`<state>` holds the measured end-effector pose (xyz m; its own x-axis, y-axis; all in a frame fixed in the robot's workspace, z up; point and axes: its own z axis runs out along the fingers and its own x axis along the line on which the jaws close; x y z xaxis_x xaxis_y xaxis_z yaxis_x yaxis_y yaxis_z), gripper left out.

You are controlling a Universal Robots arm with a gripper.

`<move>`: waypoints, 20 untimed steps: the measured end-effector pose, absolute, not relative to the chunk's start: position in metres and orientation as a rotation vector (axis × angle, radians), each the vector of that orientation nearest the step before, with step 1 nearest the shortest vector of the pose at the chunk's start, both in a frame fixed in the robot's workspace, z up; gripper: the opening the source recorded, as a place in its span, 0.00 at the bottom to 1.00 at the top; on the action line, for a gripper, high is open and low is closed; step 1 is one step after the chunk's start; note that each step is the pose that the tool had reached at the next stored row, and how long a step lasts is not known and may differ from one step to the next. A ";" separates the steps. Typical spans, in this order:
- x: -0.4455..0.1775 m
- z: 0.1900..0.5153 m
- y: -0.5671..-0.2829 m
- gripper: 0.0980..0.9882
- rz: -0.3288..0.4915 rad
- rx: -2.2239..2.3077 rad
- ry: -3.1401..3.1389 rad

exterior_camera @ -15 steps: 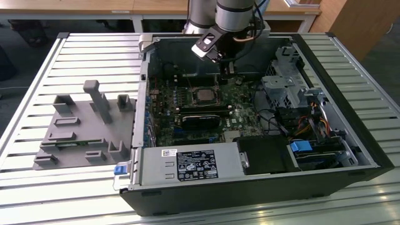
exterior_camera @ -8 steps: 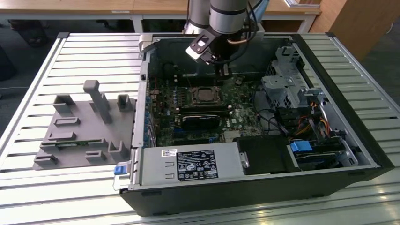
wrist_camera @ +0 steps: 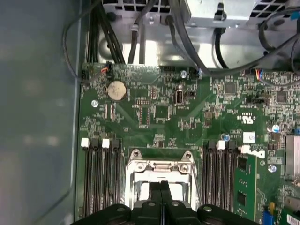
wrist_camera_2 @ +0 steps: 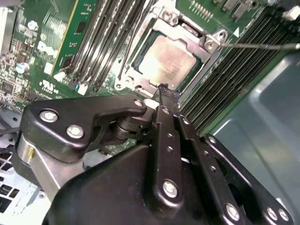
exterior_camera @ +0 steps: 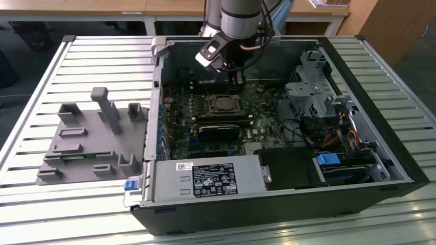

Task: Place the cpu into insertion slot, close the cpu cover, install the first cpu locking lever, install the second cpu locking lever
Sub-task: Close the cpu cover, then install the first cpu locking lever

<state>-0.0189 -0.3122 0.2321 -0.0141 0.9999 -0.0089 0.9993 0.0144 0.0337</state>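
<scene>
Hanging just beside the cpu [wrist_camera_2: 164,58], the hand [wrist_camera_2: 162,90] is clenched on nothing; cpu cover [wrist_camera_2: 187,33] lies down around the chip on the motherboard [wrist_camera_2: 65,42].

A pale grey metal table top of long parallel slats [exterior_camera: 102,56] spans most of the exterior view, and soft bright light glints off the slats at its near edge. Behind it stand light-brown wooden desks [exterior_camera: 81,6] on white legs [exterior_camera: 149,24], with an orange-brown wooden cabinet side [exterior_camera: 388,25] at the exterior view's right. A dark blue-grey floor [exterior_camera: 30,61] shows past the table at the exterior view's left
</scene>
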 end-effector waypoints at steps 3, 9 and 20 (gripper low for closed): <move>-0.024 0.231 -0.312 0.03 0.027 2.184 2.216; -0.030 0.230 -0.312 0.03 0.028 2.184 2.216; -0.032 0.230 -0.312 0.03 0.028 2.184 2.216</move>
